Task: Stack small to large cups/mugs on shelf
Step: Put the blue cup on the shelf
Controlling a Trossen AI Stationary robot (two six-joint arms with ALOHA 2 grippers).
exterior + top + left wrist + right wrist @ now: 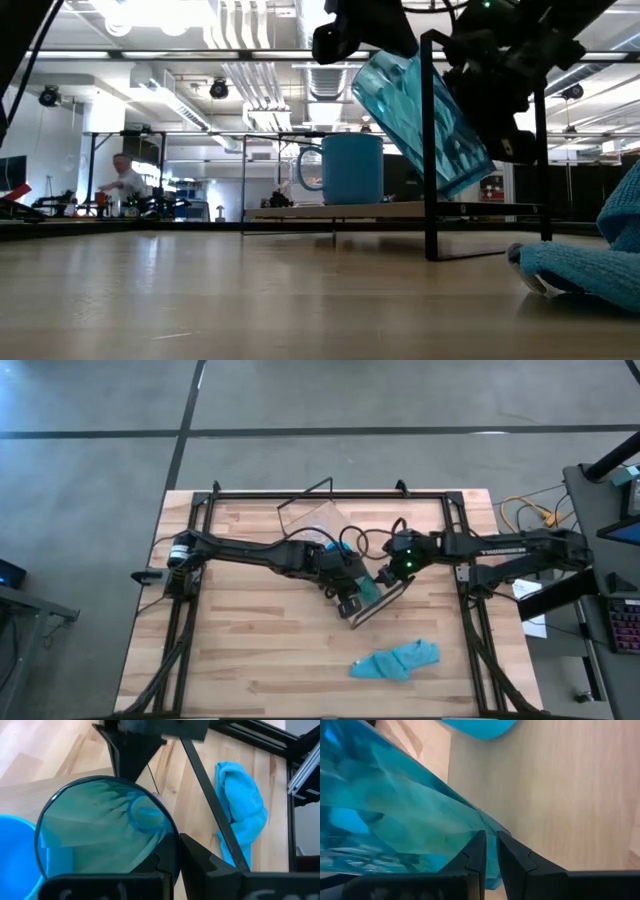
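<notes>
The teal tumbler (430,115) hangs tilted above the table, beside the shelf's black wire end (430,190); both grippers are at it. My left gripper (179,857) is shut on its rim. My right gripper (491,855) has its fingers almost together at the tumbler's wall. In the high view the two grippers meet at mid-table, the left (350,598) and the right (385,577), with the tumbler (368,589) between them. The blue mug (350,168) stands upright on the shelf board (300,211). The small clear glass cup shows only faintly, beyond the mug. My left gripper pinches the tumbler's rim (172,836), one finger inside the mouth and one outside. The tumbler is lifted clear and tilted. My right gripper has the tumbler's wall (487,827) running into the narrow gap between its fingers, where teal shows. Which part of the tumbler this is I cannot tell.
A crumpled blue cloth (397,661) lies on the table toward the near edge, to the right in the low view (585,262). The shelf (315,520) lies slantwise at mid-table, its near wire end (380,605) just below the grippers. A black frame (200,510) runs along the table's edges.
</notes>
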